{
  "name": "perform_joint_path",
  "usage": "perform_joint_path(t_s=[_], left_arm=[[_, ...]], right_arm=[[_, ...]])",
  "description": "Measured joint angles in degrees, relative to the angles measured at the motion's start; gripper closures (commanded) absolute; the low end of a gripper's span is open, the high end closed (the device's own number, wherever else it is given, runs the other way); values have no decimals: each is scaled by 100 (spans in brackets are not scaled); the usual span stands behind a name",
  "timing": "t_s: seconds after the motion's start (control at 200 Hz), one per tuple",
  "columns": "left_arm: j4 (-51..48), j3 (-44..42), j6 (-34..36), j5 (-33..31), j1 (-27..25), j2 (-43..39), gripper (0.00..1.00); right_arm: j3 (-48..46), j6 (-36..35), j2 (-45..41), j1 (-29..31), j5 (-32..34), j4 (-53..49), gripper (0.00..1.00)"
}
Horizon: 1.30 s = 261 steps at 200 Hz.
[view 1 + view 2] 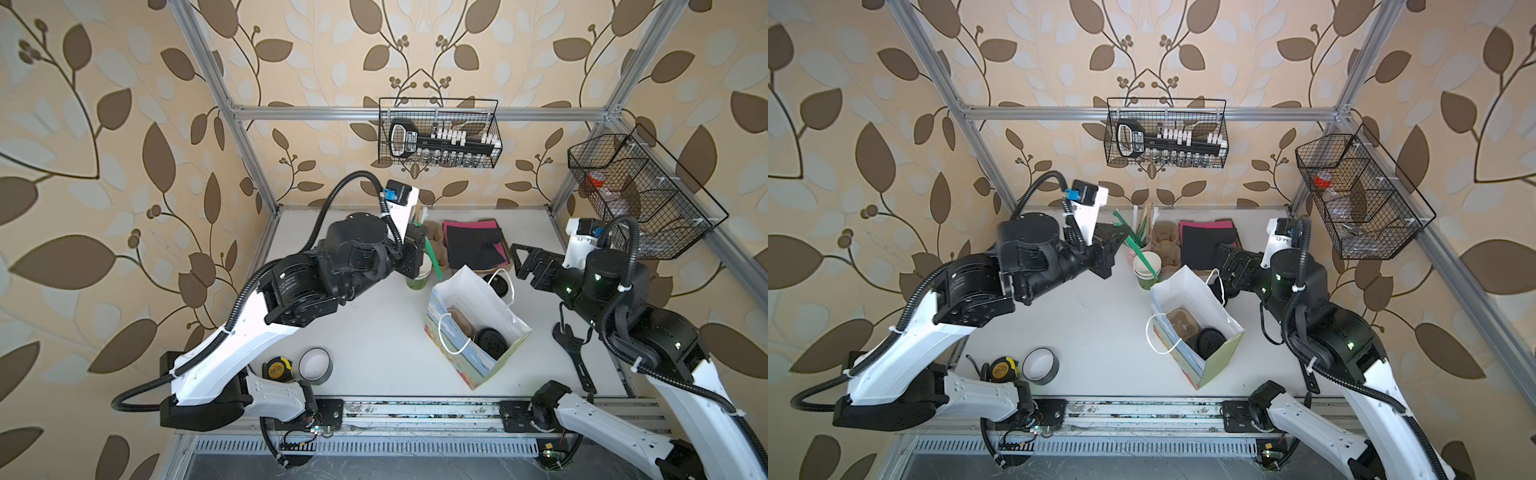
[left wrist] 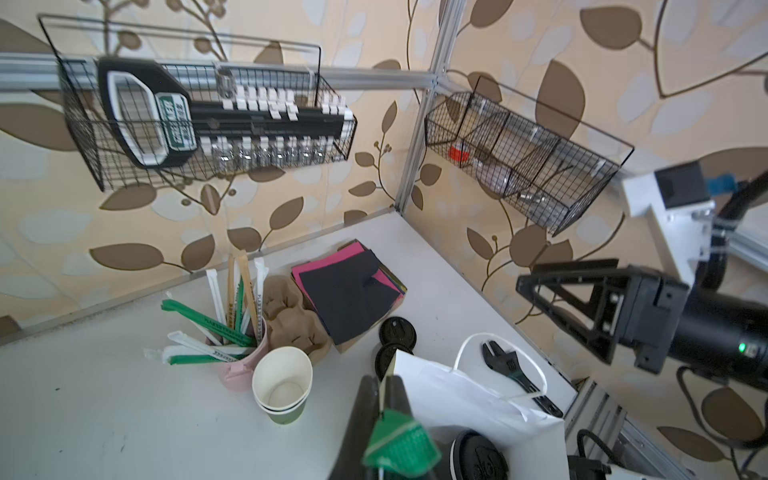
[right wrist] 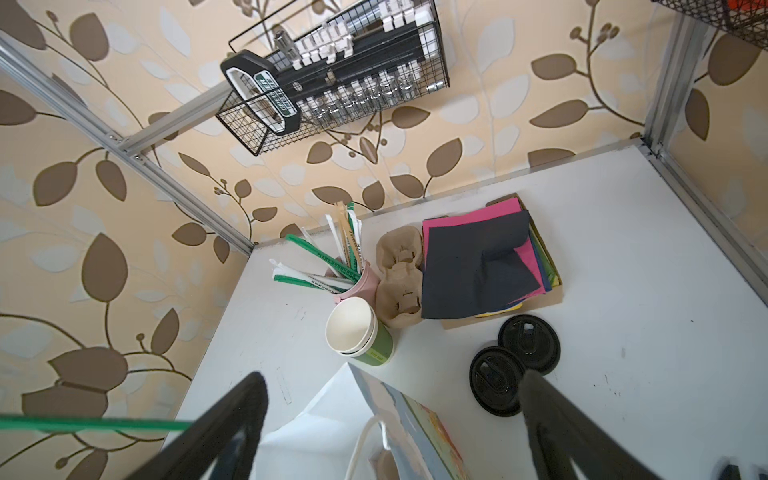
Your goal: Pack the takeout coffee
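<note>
Counts: 1 takeout coffee (image 1: 492, 341), 1 paper bag (image 1: 465, 286), 2 loose black lids (image 3: 528, 343), 1 stack of 2 green cups (image 3: 359, 332), 1 pink holder (image 3: 365, 278) filled with straws, 1 wrench (image 1: 575, 353), 1 tape measure (image 1: 276, 368), 1 tape roll (image 1: 315, 363) and 2 wire baskets (image 1: 440, 133) are seen.
Takeout coffee: it is stood upright inside the paper bag, at the near-right corner in both top views, black lid on, with a brown pulp carrier (image 1: 457, 318) beside it.
Left pincer (image 2: 380, 390): clenched on 1 green straw (image 1: 435, 262), held tilted over the green cups, beyond the bag's far-left side and apart from the coffee.
Right pincer (image 3: 392, 378): released, fingers spread wide, nothing gripped; it is held near the loose black lids, beyond the bag's far-right side and apart from the coffee.
In the way: the coffee is ringed by the bag's raised walls.
Around: napkins (image 3: 478, 266) and spare carriers (image 3: 399, 286) are laid behind the bag.
</note>
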Motion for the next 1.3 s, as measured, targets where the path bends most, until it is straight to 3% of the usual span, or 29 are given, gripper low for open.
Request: perform_joint_path(t_s=[0.3,0.545,0.71,0.82,0.885,1.095,1.305], left_arm=[[463,-634,-306,107,-197,485,100],[785,-1187,-533,153,-227,562,98],[848,-1412,-507,240,-227,800,70],[857,-1416,-420,299,-227,848,39],[861,-1408,-306,297,-227,844,29],[678,-1397,96,90,-227,577,17],[459,-1718,448,-380,-227,-560,12]], right_arm=[[-42,-249,734,-1766,-1552,223,6],[-461,-245,1373,-2122,-1947,643,8],[-463,-227,2271,-2120,-1864,907,12],[-446,-197,2881,-2083,-1683,1091,14],[-332,-199,3283,-2024,-1515,1126,15],[487,-249,4605,-1790,-1073,1233,17],[1180,-417,5681,-1812,-772,1250,18]])
